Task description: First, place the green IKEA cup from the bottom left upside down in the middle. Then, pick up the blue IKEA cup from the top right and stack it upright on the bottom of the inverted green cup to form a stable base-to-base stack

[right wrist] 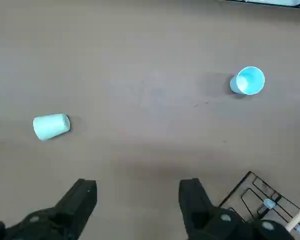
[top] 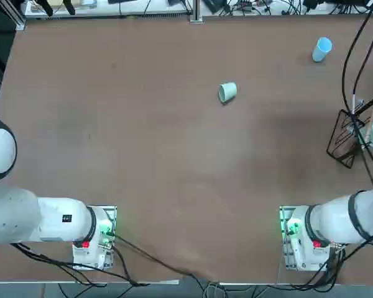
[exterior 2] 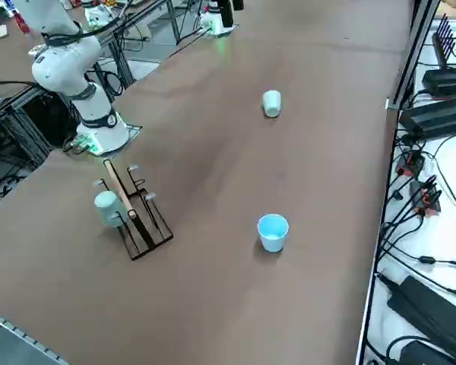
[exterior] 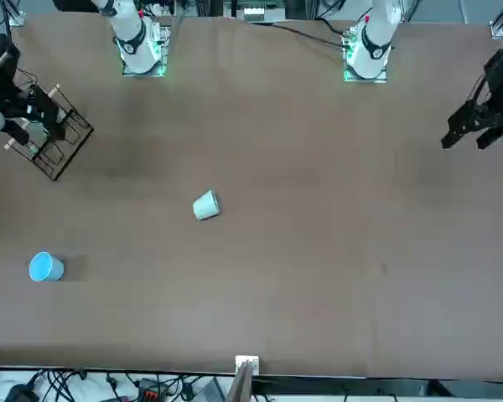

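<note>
From overhead, the small tapered pale sage-green plastic cup (top: pixel 227 92) lies on its side near the table's middle; the light sky-blue plastic cup (top: pixel 322 49) stands upright at the far right.

From the front, the green cup's round wall could roll away under a careless touch.

From the right side, a black wire rack (exterior 2: pixel 137 220) sits near the blue cup, well apart from the green.

At the wrist, the right gripper (right wrist: pixel 140 200) hangs high over bare table, fingers open and empty; misjudged descent risks knocking either cup.
</note>
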Robot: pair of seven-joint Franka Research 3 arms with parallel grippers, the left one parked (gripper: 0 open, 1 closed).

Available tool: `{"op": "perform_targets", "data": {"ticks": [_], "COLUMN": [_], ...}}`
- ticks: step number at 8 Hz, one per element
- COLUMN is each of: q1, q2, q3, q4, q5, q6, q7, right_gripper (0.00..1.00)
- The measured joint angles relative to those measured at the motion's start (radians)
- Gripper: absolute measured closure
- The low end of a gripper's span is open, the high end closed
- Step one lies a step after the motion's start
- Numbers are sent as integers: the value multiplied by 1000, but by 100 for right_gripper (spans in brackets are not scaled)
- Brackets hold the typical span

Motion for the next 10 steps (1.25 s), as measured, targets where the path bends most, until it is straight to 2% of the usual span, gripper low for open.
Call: {"op": "perform_targets", "data": {"ticks": [3,5,8,10], "q1": [2,42,183,237], "q2": [11,60,205,304], "q3": [0,2,10,12], "q4": [-2,-6,-13,-14], "q5": [2,3,2,1], "q6": [0,28,136,219], "q7": [0,-9,-82,-284], "right_gripper": [0,0,0,0]}}
